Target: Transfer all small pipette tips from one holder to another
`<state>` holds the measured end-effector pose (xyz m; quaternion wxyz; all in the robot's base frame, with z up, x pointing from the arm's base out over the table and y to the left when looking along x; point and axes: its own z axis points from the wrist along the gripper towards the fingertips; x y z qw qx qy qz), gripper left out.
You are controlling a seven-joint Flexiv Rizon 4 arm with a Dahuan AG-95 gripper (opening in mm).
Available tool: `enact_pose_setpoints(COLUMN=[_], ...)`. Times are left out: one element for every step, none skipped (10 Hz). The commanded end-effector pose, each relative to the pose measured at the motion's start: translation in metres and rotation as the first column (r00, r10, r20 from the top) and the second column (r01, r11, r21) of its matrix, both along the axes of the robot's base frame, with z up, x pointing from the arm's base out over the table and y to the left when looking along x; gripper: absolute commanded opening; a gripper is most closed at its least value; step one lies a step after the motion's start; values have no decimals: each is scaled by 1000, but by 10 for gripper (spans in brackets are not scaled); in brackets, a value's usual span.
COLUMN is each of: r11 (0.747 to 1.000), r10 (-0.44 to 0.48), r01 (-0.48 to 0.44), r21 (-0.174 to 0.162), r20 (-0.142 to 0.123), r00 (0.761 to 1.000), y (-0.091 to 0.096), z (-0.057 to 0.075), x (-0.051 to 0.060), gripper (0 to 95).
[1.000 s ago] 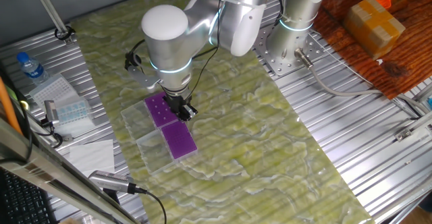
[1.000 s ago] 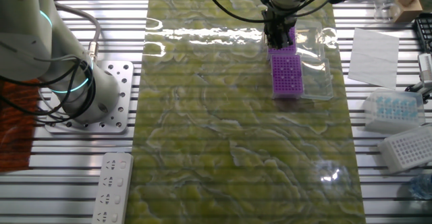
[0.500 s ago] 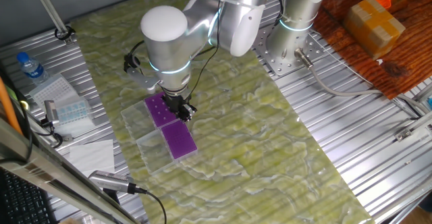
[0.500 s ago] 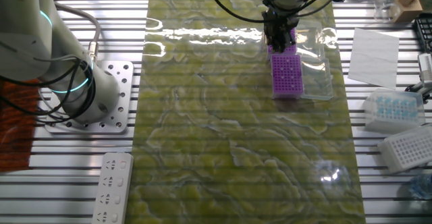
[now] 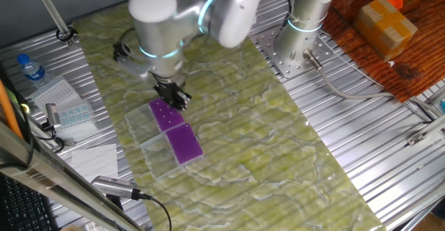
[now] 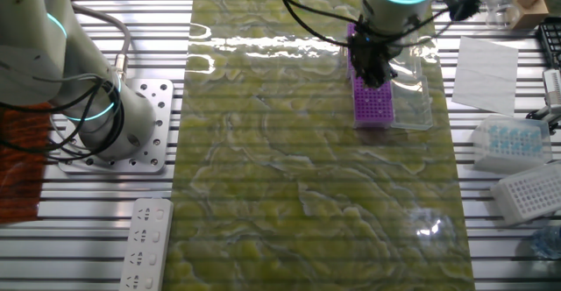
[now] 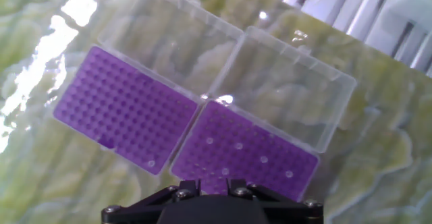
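Two purple racks (image 7: pixel 125 114) lay below; gripper (image 5: pixel 174 97) had moved over the tipped rack (image 7: pixel 246 158); finger state unclear, possibly carrying a tip.

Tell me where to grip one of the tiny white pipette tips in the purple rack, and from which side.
Grip the exposed top rim of a tiny white pipette tip, coming straight down from above. Each tip sits upright in a hole of the purple rack nearer the gripper, so only its top shows as a dot; the sides are buried. The tips stand apart, probably leaving finger room.
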<state>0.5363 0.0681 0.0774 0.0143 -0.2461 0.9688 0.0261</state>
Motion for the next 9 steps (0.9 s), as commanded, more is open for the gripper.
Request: enact_pose_setpoints(r11=[1000, 1000, 1000, 1000, 1000, 1000, 1000, 1000, 1000], r10=[-5, -4, -3, 3, 4, 7, 6, 7, 10], r01=[5, 4, 3, -3, -4, -7, -6, -7, -10], r21=[-1, -1, -1, -6, -6, -6, -7, -9, -12], r20=[6, 9, 10, 11, 13, 16, 19, 20, 21], r00=[1000, 1000, 1000, 1000, 1000, 1000, 1000, 1000, 1000], y=[2, 2, 2, 2, 2, 3, 3, 3, 3], z=[-7, -11, -11, -13, -15, -17, -20, -21, -22], x=[6, 7, 7, 7, 7, 7, 7, 6, 6], gripper=[190, 190, 190, 190, 190, 190, 190, 190, 190])
